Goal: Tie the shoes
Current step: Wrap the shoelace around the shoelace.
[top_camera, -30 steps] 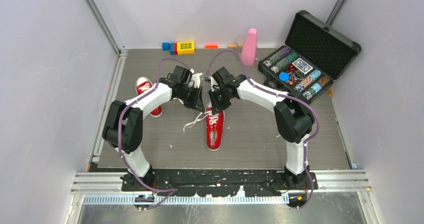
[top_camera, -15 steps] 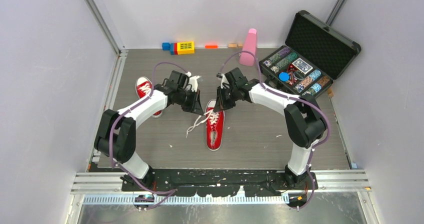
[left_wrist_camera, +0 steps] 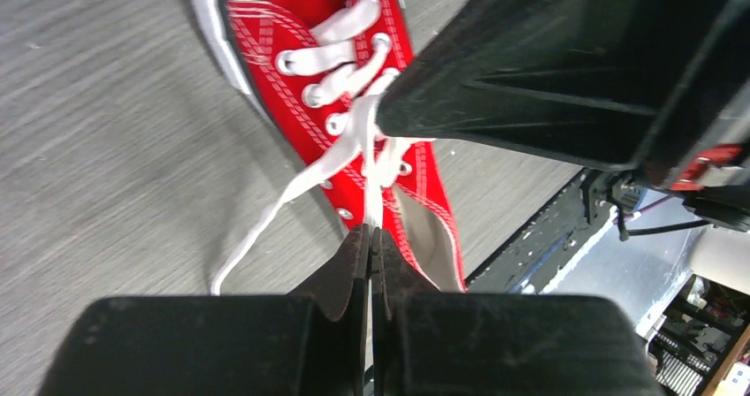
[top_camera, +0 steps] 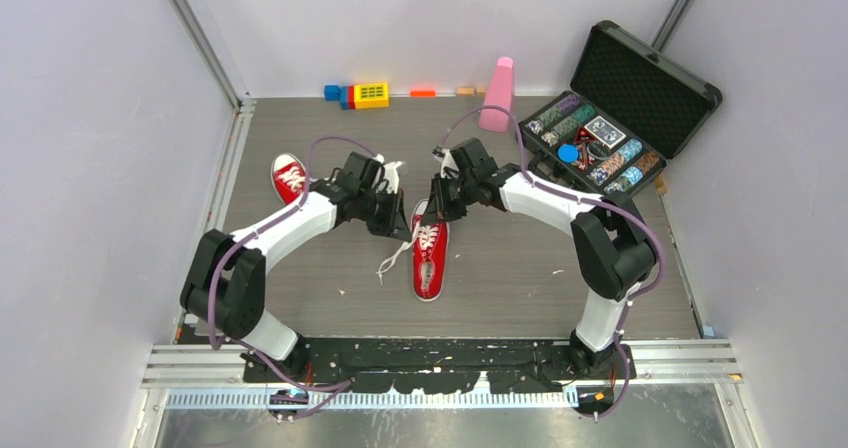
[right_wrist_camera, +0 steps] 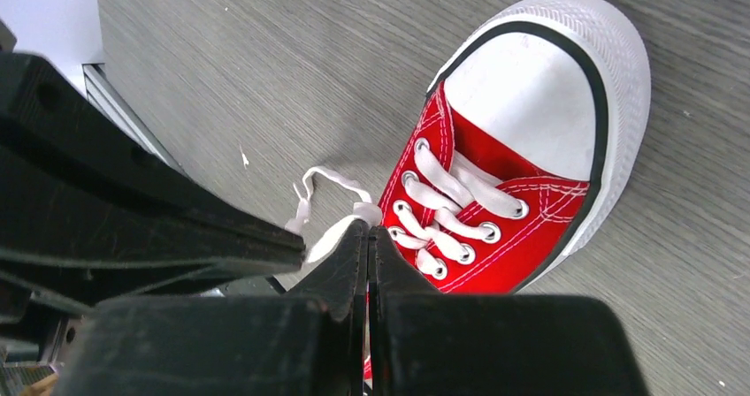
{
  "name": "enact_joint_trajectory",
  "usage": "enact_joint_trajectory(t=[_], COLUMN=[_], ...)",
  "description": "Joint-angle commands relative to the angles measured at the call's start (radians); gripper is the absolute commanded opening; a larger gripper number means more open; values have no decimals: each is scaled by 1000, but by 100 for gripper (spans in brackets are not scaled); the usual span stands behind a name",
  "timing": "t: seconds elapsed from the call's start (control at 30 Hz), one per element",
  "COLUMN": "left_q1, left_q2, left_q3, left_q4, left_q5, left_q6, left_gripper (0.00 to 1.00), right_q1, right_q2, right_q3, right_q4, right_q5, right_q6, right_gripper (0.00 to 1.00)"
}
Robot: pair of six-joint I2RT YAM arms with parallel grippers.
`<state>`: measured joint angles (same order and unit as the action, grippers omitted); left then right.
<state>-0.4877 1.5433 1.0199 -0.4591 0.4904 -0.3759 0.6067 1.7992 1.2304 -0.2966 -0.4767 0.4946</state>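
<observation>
One red shoe (top_camera: 430, 260) with a white toe cap lies mid-table, toe toward the back wall. Its white laces (top_camera: 393, 259) trail loose to its left. My left gripper (top_camera: 399, 228) and right gripper (top_camera: 433, 212) meet over its toe end. In the left wrist view, the left gripper (left_wrist_camera: 370, 233) is shut on a white lace strand above the shoe (left_wrist_camera: 349, 104). In the right wrist view, the right gripper (right_wrist_camera: 367, 231) is shut on another lace strand beside the shoe (right_wrist_camera: 522, 175). The second red shoe (top_camera: 289, 176) lies at the left, partly behind my left arm.
An open black case (top_camera: 610, 118) of poker chips stands at the back right. A pink cone-shaped object (top_camera: 497, 94) and coloured blocks (top_camera: 368, 94) stand along the back wall. Walls close in on both sides.
Both arms have shifted, the right gripper turning almost in place, the left a little nearer. The grippers stay together over the shoe. The loose lace tail has moved slightly nearer.
</observation>
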Motion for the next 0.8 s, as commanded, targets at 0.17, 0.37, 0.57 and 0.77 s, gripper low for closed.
enact_joint_trajectory(t=[0.17,0.37,0.57,0.77], left_q1=[-78,-92,-56,-8], left_q2=[-42,-21,-95,-68], left_q3=[-90,-126,-125,-39], left_q4=[196,302,253,149], left_q5=[3,-38,-134,-156], left_q6=[-187,-238,-210,-117], left_gripper=[0,0,0,0], right_q1=[2,2,2,1], right_q2=[-73,-90,-92,-75], right_q3=[-18,-28,-31,-28], right_q4=[51,41,4,5], right_q5=[-1,9,-3,0], right_q6=[53,71,56,58], right_gripper=[0,0,0,0])
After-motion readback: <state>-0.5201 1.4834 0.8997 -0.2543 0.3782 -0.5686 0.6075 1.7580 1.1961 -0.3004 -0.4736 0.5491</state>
